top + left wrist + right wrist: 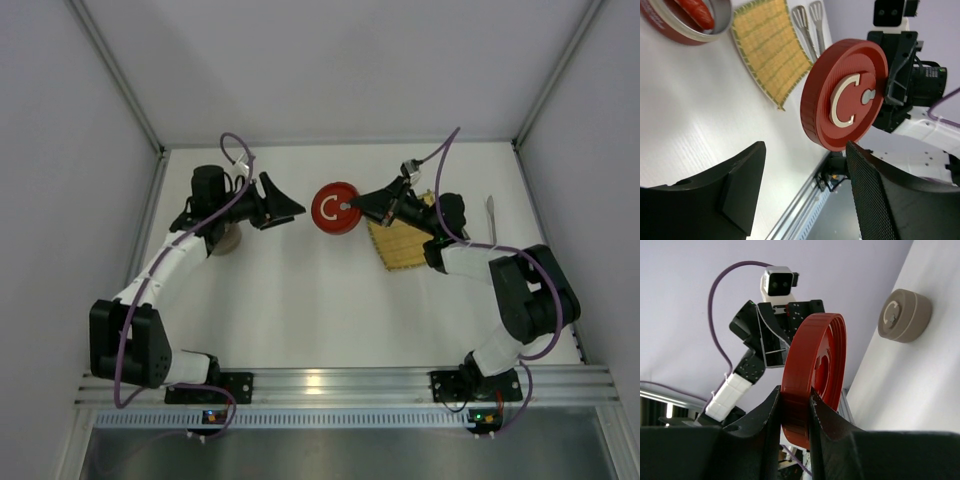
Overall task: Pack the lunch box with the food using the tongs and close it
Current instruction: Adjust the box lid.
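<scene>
Sitting open on the white table (320, 320), the red tin (675, 34) that serves as the lunch box shows a red sausage-shaped piece (696, 12) lying against its silver inner wall; the rest of its contents fall outside the left wrist view. Its red lid (847, 97), marked by a cream-white C-shaped handle, is held in the air above it, tilted so that the handle faces up and toward the left arm.

The right gripper (796, 400) is clenched on the lid's rim, one finger pressed to each face of the disc. The left gripper (805, 150) faces the lid's handle side with its jaws spread wide and nothing between them; the top view shows a thin gap between its tips and the lid.

A yellow bamboo mat (772, 47) lies flat just beside the tin. Past the mat, on the side away from the tin, the silver tongs (807, 22) rest on the table, their two slotted tips side by side with a narrow gap, gripping nothing and apart from both grippers.

A beige tin (904, 315) with its own C-handled lid on stands by the left arm, well apart from the red one.
</scene>
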Tool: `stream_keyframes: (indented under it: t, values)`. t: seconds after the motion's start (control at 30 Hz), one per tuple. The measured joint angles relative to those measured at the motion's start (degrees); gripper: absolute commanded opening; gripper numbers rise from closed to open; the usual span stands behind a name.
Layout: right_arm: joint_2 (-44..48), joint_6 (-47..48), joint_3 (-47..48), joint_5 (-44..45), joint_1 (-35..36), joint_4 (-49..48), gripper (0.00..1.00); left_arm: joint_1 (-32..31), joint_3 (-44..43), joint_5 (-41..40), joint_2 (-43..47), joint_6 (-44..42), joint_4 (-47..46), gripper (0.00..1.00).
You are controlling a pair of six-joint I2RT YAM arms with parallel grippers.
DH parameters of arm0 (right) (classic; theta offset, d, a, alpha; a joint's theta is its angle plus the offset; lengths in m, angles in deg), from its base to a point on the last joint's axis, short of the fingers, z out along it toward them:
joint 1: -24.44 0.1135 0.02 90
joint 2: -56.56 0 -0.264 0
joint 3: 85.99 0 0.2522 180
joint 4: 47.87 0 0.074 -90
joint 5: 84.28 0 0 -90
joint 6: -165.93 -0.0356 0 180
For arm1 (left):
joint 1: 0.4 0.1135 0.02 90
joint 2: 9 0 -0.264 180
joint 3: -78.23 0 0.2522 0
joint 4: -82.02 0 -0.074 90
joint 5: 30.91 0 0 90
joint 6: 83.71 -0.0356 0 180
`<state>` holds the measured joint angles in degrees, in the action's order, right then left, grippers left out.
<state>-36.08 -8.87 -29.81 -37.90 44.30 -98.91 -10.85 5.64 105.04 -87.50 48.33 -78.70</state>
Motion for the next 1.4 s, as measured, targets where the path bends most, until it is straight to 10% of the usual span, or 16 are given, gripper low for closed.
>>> stream_keyframes:
  t: [0.43, 0.8, 1.1, 1.4]
  values:
    - [0.0, -7.04, 0.0, -1.4, 0.42, -5.42, 0.0, -3.82, 6.01, 9.11, -0.7, 14.67, -23.8, 0.72]
    - [-0.02, -8.9, 0.13, -1.03, 0.5, -6.58, 0.0, -5.07, 6.16, 8.68, -2.43, 15.74, -25.44, 0.61]
    - [-0.81, -10.32, 1.14, -2.47, 1.68, -6.51, 0.0, -6.49, 4.81, 7.06, -2.6, 11.28, -20.24, 0.77]
    - [-0.85, -10.71, 1.62, -4.2, 3.13, -6.69, 0.0, -7.21, 4.46, 7.21, -2.6, 12.31, -20.59, 0.49]
